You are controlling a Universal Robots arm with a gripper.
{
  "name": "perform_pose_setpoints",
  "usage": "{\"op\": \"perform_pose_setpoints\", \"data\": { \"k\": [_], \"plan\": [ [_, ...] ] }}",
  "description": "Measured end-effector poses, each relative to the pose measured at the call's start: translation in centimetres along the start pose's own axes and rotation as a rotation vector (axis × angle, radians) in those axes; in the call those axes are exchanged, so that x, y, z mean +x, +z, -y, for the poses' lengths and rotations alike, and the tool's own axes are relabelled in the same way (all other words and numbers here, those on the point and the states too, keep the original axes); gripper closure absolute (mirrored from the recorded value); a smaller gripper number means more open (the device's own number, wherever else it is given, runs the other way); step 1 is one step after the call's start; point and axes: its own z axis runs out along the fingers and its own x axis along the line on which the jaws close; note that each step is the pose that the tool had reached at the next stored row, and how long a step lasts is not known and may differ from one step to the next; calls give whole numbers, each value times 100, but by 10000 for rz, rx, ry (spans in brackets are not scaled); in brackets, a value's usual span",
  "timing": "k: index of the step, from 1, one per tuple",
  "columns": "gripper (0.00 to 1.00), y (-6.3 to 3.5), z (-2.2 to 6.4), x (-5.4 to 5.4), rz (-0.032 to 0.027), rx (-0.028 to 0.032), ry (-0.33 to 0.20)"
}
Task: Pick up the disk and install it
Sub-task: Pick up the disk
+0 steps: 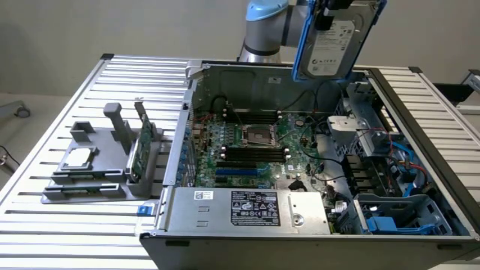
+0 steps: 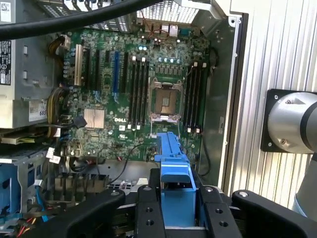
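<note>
One silver disk [image 1: 335,42], blue-framed and white-labelled, hangs clamped in your tool [image 2: 177,201] above the Dell-marked board [image 2: 114,134].

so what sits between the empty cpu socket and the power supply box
Rows of black slots and a blue slot on the motherboard lie between the cpu socket and the power supply box, as the exterior view shows.

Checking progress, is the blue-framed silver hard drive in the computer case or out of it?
Out: the blue-framed silver disk hangs above the open case, clamped in the gripper.
</note>
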Motion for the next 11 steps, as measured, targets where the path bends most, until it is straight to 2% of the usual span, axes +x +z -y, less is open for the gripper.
{"op": "perform_pose_setpoints", "data": {
  "k": [4, 8, 11],
  "plan": [
    [67, -5, 89, 61, 0, 1, 1],
    [67, -11, 220, 142, 0, 0, -1],
    [67, -14, 270, 192, -1, 1, 0]
  ]
}}
